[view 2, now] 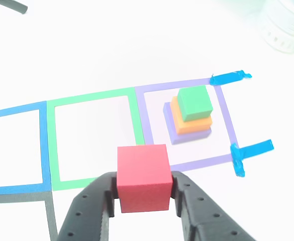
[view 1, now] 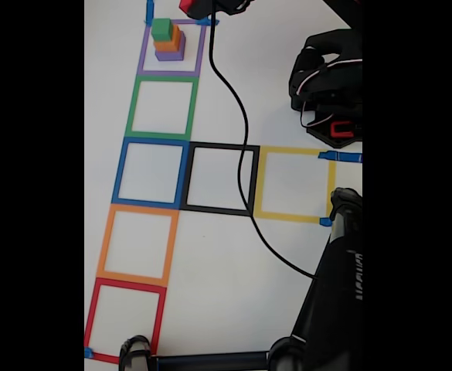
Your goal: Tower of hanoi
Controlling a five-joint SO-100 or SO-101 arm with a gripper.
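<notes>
A stack of three blocks stands inside the purple tape square (view 2: pixel 226 120): a purple block (view 2: pixel 175 136) at the bottom, an orange block (view 2: pixel 187 124) on it and a green block (view 2: pixel 195 102) on top. In the fixed view the same stack (view 1: pixel 167 41) sits at the top left. My gripper (view 2: pixel 142 193) is shut on a red cube (view 2: pixel 141 178), held in the air near the border between the green and purple squares. In the fixed view the red cube (view 1: pixel 188 7) shows at the top edge, right of the stack.
Tape squares run in a column: green (view 1: pixel 162 107), blue (view 1: pixel 151 171), orange (view 1: pixel 137 246), red (view 1: pixel 125 318); black (view 1: pixel 220 179) and yellow (view 1: pixel 295 184) squares branch right. A black cable (view 1: pixel 241 124) crosses the table. The arm base (view 1: pixel 330 85) stands at the right.
</notes>
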